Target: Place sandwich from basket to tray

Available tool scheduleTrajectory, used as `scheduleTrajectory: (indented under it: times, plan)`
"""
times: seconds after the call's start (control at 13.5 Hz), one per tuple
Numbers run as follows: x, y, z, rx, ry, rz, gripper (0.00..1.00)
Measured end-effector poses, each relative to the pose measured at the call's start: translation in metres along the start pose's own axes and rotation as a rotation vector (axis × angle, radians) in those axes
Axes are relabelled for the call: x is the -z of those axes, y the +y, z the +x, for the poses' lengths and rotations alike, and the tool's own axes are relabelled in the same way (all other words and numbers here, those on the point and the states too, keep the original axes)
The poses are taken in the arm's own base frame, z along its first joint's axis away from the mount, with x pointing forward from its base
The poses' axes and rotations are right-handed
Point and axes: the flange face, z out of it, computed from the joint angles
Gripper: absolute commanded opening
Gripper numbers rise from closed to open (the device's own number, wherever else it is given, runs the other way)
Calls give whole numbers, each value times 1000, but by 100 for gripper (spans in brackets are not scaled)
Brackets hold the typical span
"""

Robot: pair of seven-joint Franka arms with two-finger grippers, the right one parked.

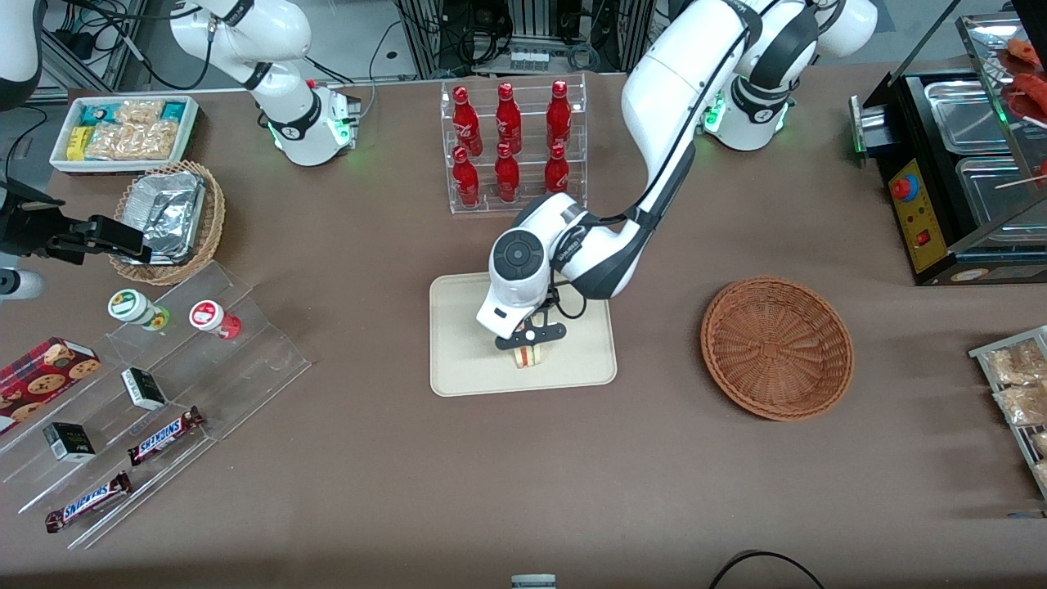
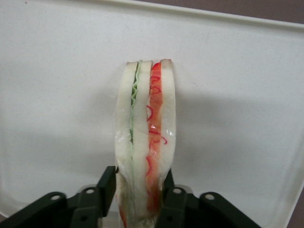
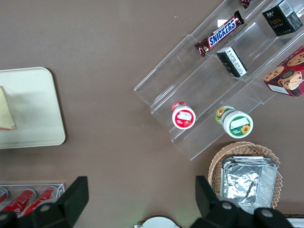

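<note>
Looking from the front, the gripper hangs low over the tray, its jaws pinched onto the sandwich. The sandwich stands on edge over the part of the tray nearer the camera, striped cut side facing the camera; whether it touches the tray floor cannot be told here. The basket sits on the brown table well apart from the tray, toward the working arm's end, with nothing in it. A clear rack of red bottles stands farther from the camera than the tray. Toward the parked arm's end lie a tan basket with foil, a white bin of snacks and a clear stepped stand with candy bars and small cups.

In the left wrist view, the black fingers clamp the sandwich from both flat sides, closed narrowly on its bread. The green and red filling layers run lengthwise along the cut edge, and the pale tray fills the background beneath it.

In the right wrist view, the tray corner shows with a pale bread wedge of the sandwich at the edge of view. The stepped stand and foil basket lie nearby on the table.
</note>
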Motion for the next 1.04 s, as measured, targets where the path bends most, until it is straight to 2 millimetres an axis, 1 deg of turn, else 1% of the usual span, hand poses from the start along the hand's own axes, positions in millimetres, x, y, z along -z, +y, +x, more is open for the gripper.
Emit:
scheduleTrajectory:
  times: [0.07,0.15,0.22,0.3,0.44,0.59,0.74,0.89,1.04]
  plan:
    - [4,3,-1,-2,4,-6,100]
    - [12,5,-1,-4,11,-16,100]
    - [24,7,-1,-5,17,-25,100]
    - [40,7,-2,-6,21,-29,100]
    - [80,4,-5,-7,30,-34,100]
    - [118,-4,-8,-11,42,-30,100]
    - [149,-22,0,-82,78,9,100]
    - [168,-49,14,-152,78,78,100]
    - [188,-82,38,-125,83,103,100]
